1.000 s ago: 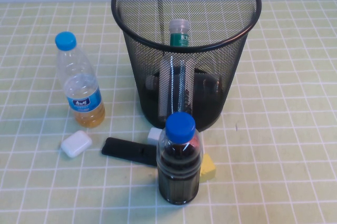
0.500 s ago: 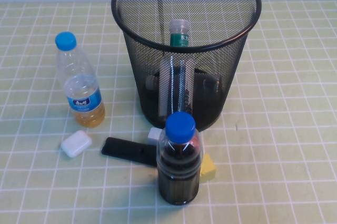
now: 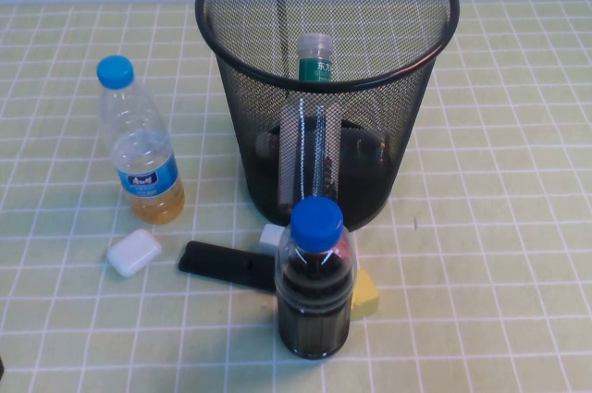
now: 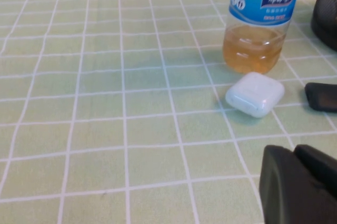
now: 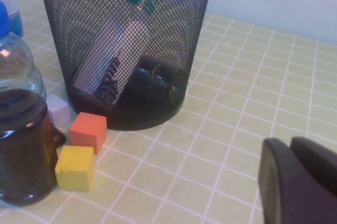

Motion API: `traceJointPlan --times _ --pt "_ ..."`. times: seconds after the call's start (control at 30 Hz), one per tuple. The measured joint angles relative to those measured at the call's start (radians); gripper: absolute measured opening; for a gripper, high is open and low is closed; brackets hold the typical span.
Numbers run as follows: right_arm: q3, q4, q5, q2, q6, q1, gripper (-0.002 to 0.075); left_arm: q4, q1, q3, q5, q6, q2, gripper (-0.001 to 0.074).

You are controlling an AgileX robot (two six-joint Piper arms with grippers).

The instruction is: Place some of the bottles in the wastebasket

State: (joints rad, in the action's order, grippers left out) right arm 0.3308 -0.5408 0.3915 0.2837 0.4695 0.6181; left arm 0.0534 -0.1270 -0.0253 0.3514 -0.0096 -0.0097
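Both bottles (image 3: 310, 125) sit outside the wastebasket (image 3: 407, 69), left gripper (image 4: 300, 184) and right gripper (image 5: 300, 179) look pinched together and empty, so my worry's clipping the dark bottle (image 3: 315, 282).

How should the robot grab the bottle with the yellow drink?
Probably by the clear upper body of the yellowish bottle, below its blue cap: it stands upright. Come from its outer side; the wastebasket stands on the other. The left gripper sits nearest; the right gripper waits off to the right, in front of the wastebasket.

Green checked table (image 3: 499, 134), wastebasket (image 3: 407, 148), two blue-capped bottles, small blocks
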Motion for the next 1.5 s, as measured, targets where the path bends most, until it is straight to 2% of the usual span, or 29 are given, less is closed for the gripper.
traceJointPlan --times 0.3,1.03,1.23,1.5 --pt "0.0 0.0 0.0 0.0 0.0 0.0 0.0 0.0 0.038 0.0 0.005 -0.001 -0.002 -0.0002" --pt "0.0 0.0 0.0 0.0 0.0 -0.004 0.0 0.0 0.038 0.0 0.005 -0.001 -0.002 -0.0003" --pt "-0.002 -0.021 -0.009 -0.011 0.004 -0.152 0.0 0.0 0.038 0.0 0.005 -0.001 -0.002 -0.0003" --pt "-0.17 0.117 -0.105 -0.127 0.016 -0.411 0.0 0.0 0.038 0.0 0.005 -0.001 -0.002 -0.0003"
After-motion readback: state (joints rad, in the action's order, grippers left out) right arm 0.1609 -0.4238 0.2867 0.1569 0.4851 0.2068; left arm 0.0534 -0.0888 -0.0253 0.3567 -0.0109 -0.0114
